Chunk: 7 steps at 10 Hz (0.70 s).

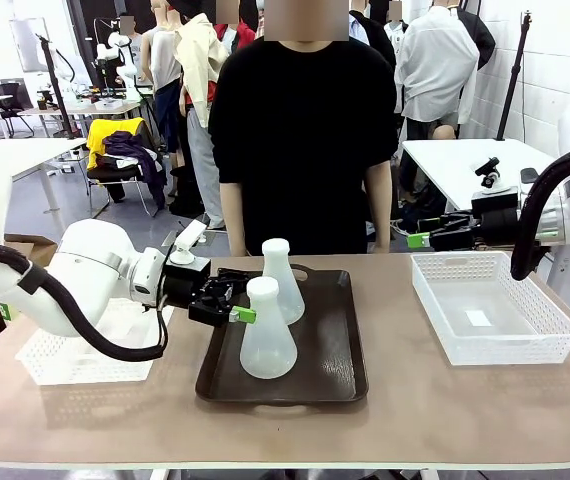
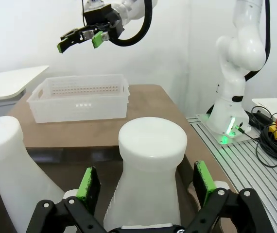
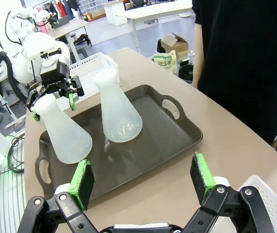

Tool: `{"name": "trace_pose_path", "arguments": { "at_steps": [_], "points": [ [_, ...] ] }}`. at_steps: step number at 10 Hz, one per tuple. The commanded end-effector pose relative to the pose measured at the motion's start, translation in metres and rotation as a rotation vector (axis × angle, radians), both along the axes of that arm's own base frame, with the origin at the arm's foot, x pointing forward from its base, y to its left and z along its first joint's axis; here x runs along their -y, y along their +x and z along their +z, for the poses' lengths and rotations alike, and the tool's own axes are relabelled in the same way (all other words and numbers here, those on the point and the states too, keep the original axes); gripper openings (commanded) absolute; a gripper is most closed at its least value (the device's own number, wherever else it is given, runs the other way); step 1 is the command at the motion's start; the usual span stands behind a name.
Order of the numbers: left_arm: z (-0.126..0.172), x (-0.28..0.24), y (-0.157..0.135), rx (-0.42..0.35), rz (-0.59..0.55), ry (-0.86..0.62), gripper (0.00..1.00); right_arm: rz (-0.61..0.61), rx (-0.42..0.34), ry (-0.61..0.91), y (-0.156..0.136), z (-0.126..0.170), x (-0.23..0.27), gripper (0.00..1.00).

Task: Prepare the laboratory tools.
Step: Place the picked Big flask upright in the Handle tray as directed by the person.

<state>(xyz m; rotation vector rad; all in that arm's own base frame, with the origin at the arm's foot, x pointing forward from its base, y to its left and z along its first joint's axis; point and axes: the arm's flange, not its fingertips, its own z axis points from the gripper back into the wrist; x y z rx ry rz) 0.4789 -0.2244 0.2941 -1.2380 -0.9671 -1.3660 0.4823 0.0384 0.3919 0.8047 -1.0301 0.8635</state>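
Brown laminate table (image 1: 445, 400) first, since it's the biggest thing you've got here, with a person in a black top (image 1: 300, 130) standing at the far edge. On it sits a dark tray (image 1: 340, 375) in the middle, a white basket (image 1: 495, 320) over on your right side and another basket (image 1: 65, 360) on your left, partly behind the left arm. Both flasks stand upright on the tray: near flask (image 1: 266, 330) toward your side, far flask (image 1: 281, 282) just behind it and a bit right, close together. Your left gripper (image 1: 227, 306) comes in sideways at the near flask's neck, fingers spread wide; in the left wrist view the neck sits between the green pads (image 2: 89, 183), with a gap showing on each side, so no pinch. Your right gripper (image 3: 143, 180) hangs up above the table's right end, well away from the tray, fingers spread and nothing between them.
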Motion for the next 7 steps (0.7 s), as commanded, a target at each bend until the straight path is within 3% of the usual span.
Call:
{"name": "trace_pose_path", "arguments": {
  "at_steps": [1,7],
  "points": [
    [0.0004,0.0018,0.0009,0.010,-0.004,-0.002,1.00,0.000,0.001,0.000,-0.0004,0.0001,-0.0001,1.00],
    [0.0004,0.0018,0.0009,0.010,-0.004,-0.002,1.00,0.000,0.001,0.000,-0.0004,0.0001,-0.0001,1.00]
  ]
}}
